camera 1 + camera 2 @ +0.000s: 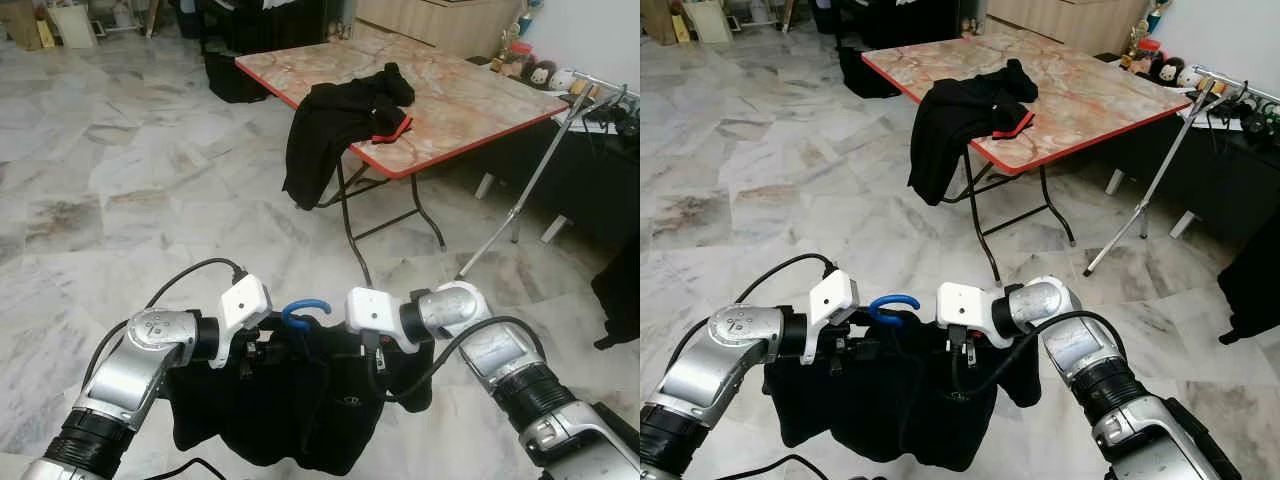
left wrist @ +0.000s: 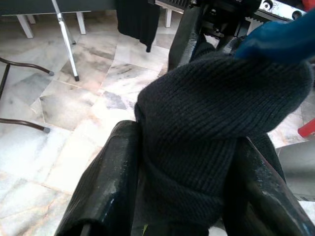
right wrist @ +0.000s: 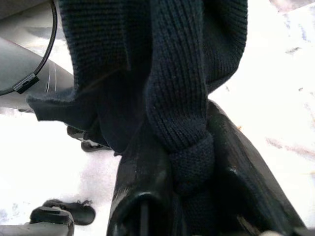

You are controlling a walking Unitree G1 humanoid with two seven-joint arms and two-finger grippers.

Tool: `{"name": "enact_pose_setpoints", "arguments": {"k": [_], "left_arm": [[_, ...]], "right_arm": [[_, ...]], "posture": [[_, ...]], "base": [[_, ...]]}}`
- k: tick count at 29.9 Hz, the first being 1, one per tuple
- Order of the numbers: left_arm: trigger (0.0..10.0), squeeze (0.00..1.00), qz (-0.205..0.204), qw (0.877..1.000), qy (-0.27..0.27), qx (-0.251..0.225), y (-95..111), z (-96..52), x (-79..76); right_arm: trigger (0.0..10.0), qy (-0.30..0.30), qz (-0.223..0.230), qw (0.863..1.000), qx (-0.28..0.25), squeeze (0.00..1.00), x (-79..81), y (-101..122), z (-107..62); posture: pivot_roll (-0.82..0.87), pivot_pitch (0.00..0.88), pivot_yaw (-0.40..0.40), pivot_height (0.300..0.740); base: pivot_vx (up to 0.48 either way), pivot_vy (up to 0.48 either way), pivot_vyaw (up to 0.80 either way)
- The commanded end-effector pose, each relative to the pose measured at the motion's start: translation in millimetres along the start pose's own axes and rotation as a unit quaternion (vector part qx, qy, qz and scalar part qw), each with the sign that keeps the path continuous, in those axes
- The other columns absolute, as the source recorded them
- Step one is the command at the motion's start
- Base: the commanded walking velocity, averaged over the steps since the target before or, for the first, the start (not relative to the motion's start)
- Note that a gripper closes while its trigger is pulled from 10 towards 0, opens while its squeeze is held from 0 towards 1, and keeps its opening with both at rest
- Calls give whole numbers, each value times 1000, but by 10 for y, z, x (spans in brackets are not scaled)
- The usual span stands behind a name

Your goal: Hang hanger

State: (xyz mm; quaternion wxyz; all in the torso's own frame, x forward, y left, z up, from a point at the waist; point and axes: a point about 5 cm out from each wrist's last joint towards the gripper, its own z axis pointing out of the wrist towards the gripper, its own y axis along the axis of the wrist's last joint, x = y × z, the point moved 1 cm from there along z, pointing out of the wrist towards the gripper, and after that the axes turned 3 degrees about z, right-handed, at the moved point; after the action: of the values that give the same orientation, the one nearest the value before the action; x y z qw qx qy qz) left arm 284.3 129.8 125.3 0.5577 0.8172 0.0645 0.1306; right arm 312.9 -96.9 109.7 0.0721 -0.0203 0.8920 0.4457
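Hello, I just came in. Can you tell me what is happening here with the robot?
The robot holds a dark knitted garment on a blue hanger low in front of itself. The left claw and the right claw each pinch the collar of it. Ahead stands a folding table with more black clothing draped over its edge. The hanger is not yet hung anywhere.

Blue hanger (image 1: 305,309), dark knit garment (image 1: 290,415), marbled floor (image 1: 120,190)

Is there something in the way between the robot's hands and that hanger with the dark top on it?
Nothing is: both already grip it. The left end effector and the right end effector are each shut on the dark knit garment draped over the blue hanger, held up between them above the marble floor.
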Motion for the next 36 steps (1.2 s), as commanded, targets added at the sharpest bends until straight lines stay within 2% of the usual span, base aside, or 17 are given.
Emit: {"name": "enact_pose_setpoints", "arguments": {"k": [1,2,4,5,7,36], "left_arm": [[10000,0,11,1000,-7,6,19,55,2],[10000,0,11,1000,-7,6,18,57,3],[8941,0,12,1000,-8,5,18,59,3],[4863,0,11,1000,-8,5,18,60,5],[0,0,10,1000,-5,5,17,64,17],[0,0,10,1000,-24,-2,29,85,-18]], "right_arm": [[10000,11,-29,999,-25,0,8,164,17],[10000,11,-29,999,-25,0,8,165,17],[10000,12,-30,999,-25,0,9,168,16],[10000,12,-30,999,-25,0,10,170,16],[10000,13,-32,999,-26,0,9,180,16],[10000,15,-32,999,-21,0,14,167,29]], "posture": [[32,0,-74,740],[32,0,-74,740],[32,0,-74,740],[32,0,-74,740],[32,0,-74,740],[29,0,-69,740]], "base": [[0,0,0],[0,0,0],[0,0,0],[0,0,0],[0,0,0],[0,0,0]]}}
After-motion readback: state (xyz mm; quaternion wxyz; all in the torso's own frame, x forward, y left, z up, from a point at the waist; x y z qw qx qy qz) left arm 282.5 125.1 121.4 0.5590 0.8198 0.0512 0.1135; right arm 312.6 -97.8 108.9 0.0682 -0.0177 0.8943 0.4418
